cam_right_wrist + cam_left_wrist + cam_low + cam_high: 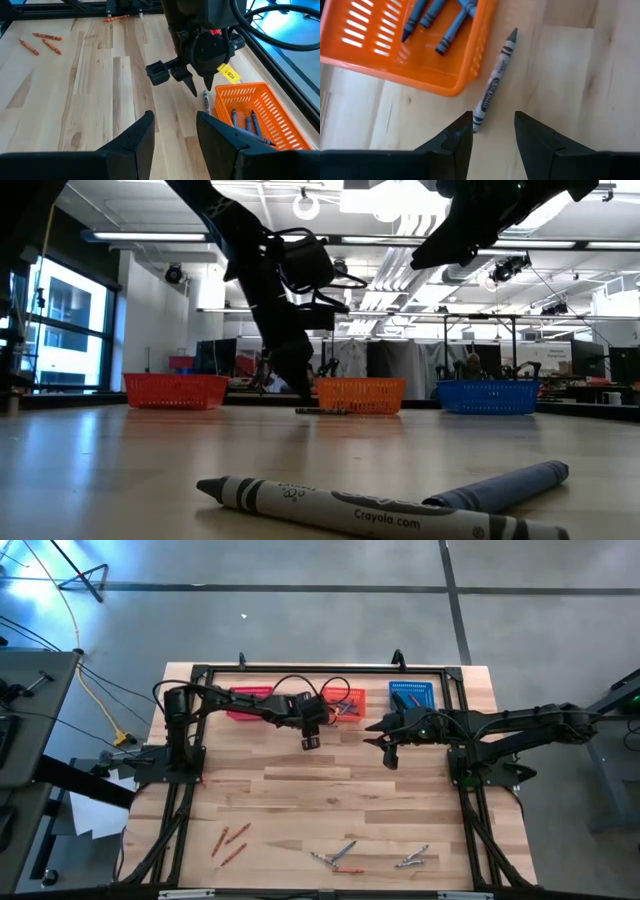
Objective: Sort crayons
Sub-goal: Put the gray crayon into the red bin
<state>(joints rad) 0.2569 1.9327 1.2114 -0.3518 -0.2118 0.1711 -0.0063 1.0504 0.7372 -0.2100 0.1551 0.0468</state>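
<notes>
Well, my left claw (492, 131) hangs spread over a grey crayon (495, 80) lying on the worktop just beside the orange basket (380, 55), which holds bluish crayons (437, 20). My right claw (175, 131) waits spread nearby. Along the near edge, red-orange crayons (230, 842) and grey ones (340, 857) remain unsorted, so I judge most is left.

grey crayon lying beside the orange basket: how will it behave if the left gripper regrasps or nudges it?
The grey crayon is a thin paper-wrapped cylinder lying flat on the table, so it probably rolls if nudged sideways. It looks stiff and light. The orange basket wall next to it would likely stop any roll that way.
</notes>
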